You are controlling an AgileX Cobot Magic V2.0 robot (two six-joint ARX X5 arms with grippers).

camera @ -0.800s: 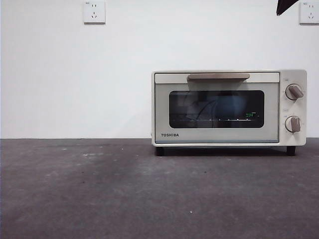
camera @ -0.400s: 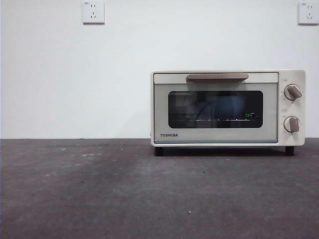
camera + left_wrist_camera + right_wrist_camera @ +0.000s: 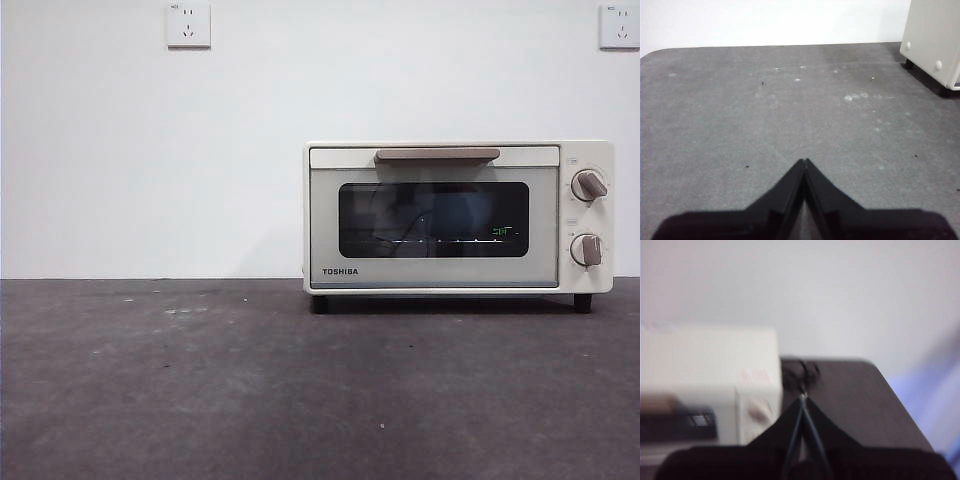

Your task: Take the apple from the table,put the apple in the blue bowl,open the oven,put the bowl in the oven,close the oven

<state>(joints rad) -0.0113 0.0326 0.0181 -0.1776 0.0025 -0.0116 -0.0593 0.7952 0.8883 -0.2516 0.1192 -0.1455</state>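
Gone from the front view's top corner: the black arm tip; oven (image 3: 459, 216) door is closed.
Left gripper (image 3: 804, 162) and right gripper (image 3: 803, 398) are pressed together, empty; I'd just retract clear, not brushing the handle (image 3: 437, 154).

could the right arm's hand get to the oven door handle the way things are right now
Probably yes. The oven door is shut and its handle has nothing in front of it. The right hand, closed and empty, is above the oven's knob side, with only bare table nearby.
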